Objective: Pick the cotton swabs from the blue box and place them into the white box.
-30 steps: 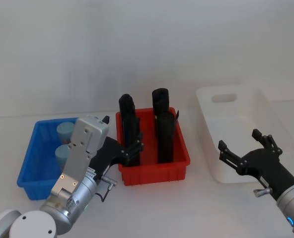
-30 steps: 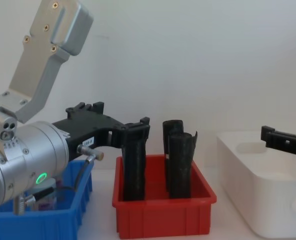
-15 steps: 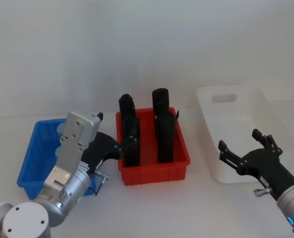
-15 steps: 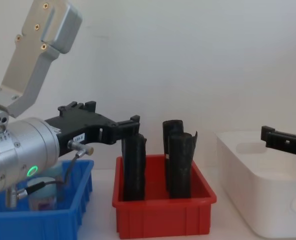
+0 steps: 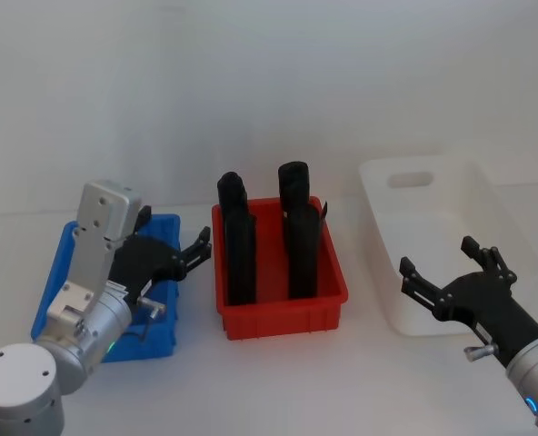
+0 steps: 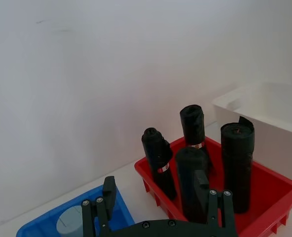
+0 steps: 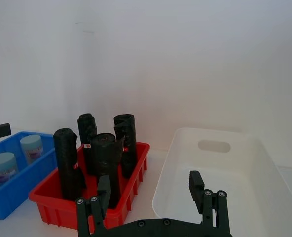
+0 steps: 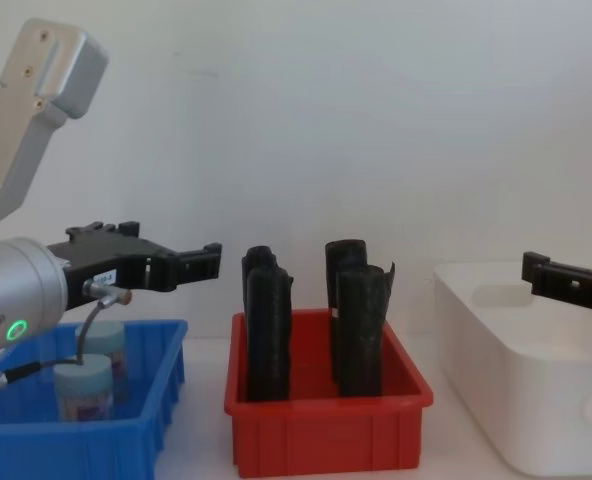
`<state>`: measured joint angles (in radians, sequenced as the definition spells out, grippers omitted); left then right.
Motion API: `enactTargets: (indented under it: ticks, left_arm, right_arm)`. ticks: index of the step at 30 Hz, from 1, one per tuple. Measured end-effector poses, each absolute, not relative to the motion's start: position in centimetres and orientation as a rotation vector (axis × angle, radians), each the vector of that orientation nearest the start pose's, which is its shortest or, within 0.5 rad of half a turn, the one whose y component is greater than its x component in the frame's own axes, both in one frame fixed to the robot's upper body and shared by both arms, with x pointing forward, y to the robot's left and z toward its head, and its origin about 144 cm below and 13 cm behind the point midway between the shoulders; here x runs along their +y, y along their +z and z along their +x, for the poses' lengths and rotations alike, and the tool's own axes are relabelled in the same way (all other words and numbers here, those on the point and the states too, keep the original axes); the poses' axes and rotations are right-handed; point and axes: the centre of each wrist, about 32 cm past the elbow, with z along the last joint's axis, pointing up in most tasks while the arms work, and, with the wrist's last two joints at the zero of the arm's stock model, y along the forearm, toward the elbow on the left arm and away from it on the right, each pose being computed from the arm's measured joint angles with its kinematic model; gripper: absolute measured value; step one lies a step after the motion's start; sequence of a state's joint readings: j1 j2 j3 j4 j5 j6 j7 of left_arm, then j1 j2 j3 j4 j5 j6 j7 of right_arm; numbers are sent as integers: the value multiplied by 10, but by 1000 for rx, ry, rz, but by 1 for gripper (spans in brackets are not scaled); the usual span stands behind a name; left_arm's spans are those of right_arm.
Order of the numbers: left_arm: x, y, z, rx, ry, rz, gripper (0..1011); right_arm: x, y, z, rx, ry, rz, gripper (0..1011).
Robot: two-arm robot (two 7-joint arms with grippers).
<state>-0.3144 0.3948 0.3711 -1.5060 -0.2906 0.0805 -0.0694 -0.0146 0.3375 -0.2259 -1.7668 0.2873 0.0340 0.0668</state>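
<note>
Two cotton swabs [image 8: 84, 388] stand upright in the blue box [image 8: 76, 450], below and toward nine o'clock of your left hand [image 8: 171, 252], the nearer one, spread open. Your right hand [image 5: 437, 259], also spread, hovers at three o'clock beside the white box [image 5: 387, 300].
</note>
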Motion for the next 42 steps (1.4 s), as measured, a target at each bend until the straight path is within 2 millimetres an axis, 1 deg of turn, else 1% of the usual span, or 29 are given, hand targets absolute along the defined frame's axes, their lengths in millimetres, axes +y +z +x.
enactTargets:
  ticks: [7,16,33,42]
  left_arm:
    - [257,1210,536,-103,1241,130,1004]
    - [274,1206,546,-43,1276,165,1004]
    - [292,1195,556,35,1312,225,1004]
    - [298,1188,560,72,1315,240,1004]
  right_arm:
    - [-237,1189,443,-75,-1229,26,1002]
    - [-237,1189,443,-75,-1229,26,1002]
    - [-237,1189,443,-75,-1229,26,1002]
    - [-237,1189,443,-75,-1230,26,1002]
